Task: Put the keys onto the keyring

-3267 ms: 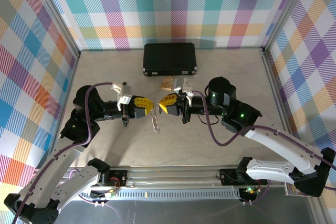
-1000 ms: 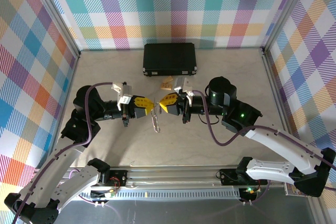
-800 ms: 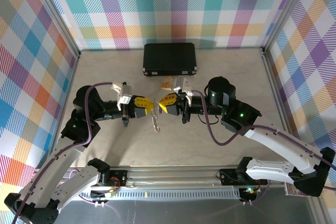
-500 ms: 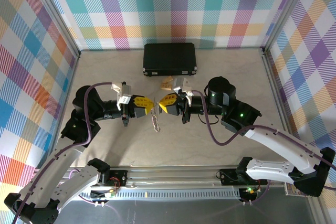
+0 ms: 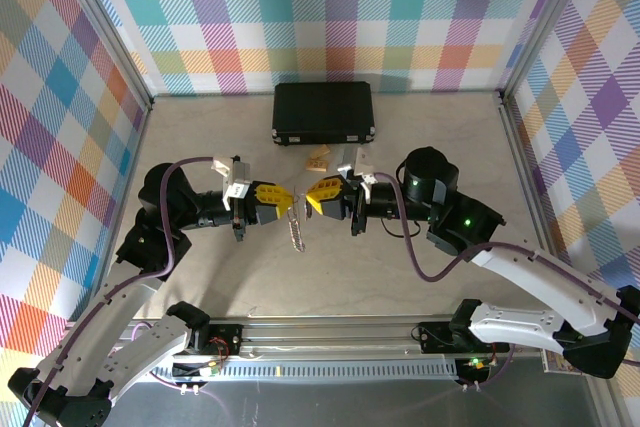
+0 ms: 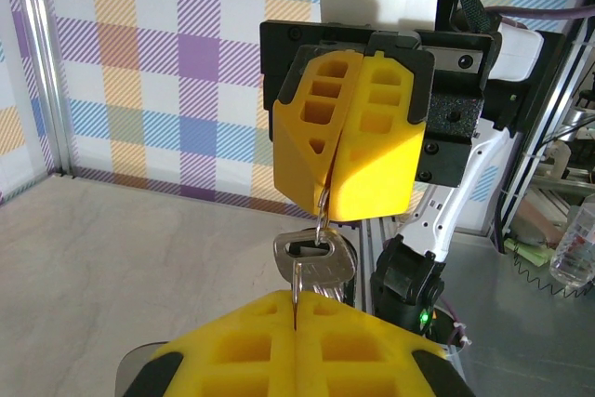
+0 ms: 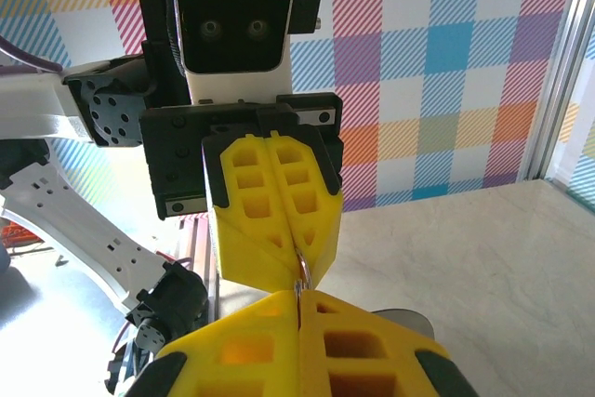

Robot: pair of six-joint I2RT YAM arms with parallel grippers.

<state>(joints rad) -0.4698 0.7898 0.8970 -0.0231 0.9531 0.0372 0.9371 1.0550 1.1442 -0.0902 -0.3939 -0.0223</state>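
Seen from above, the left gripper (image 5: 287,204) and right gripper (image 5: 307,201) meet tip to tip over the middle of the pale table (image 5: 400,277). A silver key (image 5: 296,231) hangs at their tips, and a black case (image 5: 323,113) lies well behind. In the left wrist view, the left yellow jaws are pressed closed on a thin wire keyring (image 6: 322,214), the right ones on a small loop with the key hanging from it. In the right wrist view, the closed tips face each other, the keyring (image 7: 302,272) pinched in the left ones.
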